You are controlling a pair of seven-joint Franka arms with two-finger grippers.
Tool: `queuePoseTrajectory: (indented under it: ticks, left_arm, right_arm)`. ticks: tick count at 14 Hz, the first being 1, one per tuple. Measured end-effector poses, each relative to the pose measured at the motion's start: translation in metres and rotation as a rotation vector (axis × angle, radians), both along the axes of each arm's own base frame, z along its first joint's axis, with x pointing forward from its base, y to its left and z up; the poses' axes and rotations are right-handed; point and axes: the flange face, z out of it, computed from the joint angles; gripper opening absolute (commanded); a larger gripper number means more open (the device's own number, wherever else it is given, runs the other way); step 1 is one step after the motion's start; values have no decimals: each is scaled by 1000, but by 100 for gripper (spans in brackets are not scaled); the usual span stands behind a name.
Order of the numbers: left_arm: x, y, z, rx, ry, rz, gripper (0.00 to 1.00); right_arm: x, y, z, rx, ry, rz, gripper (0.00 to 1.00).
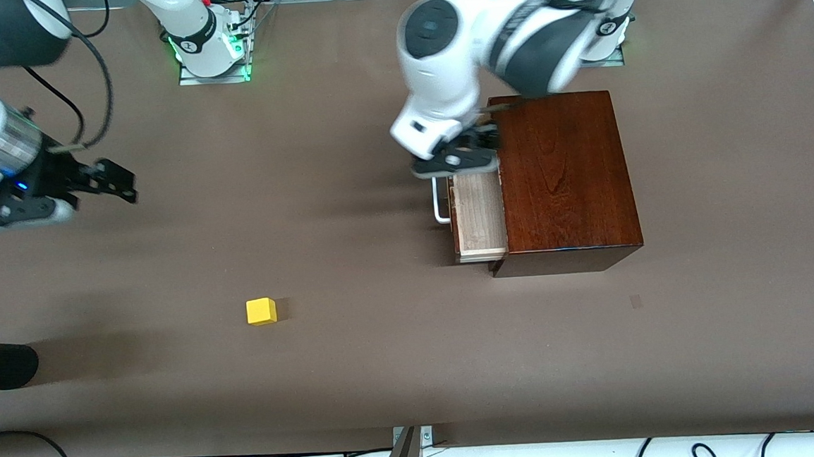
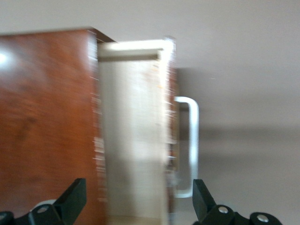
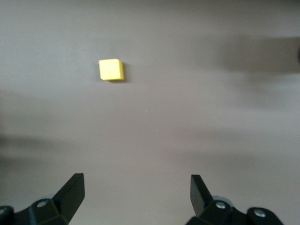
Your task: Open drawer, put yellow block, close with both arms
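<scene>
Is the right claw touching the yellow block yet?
Apart. In the front view the right claw, open, hangs over bare table while the yellow block sits alone; the right wrist view shows clear tabletop between them.

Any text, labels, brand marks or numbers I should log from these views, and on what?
None readable in any view.
Wooden box and its drawer: plain wood, no label.
Yellow block: plain faces.
Left claw and right claw: no marking visible.
Table: no sign or print.
</scene>
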Motion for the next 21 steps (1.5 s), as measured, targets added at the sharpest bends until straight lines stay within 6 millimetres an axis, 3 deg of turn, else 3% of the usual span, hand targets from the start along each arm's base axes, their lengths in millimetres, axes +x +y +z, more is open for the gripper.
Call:
queuePoseTrajectory:
  ticks: [4,8,12,15,18,21]
  left_arm:
    - [39,96,43,-31,68,-38,100]
    - [53,181,82,-54,101,-102,100]
    - [63,263,106,-152,125,-120,100]
    - [60,310,117,-150,107,-70,100]
    - [40,360,125,-137,71,-41,100]
    - [27,384,133,-151,18,-16,100]
  right_arm:
    - [29,35,-30,28,18,16,100]
    - [49,75,-56,30,4,-21,100]
    - [74,82,-88,14,21,-43,100]
    - [94,78,-139,-26,44,-69,100]
    - [107,83,-187,-65,38,-107,100]
    - [115,96,-228,-61,16,-103,100]
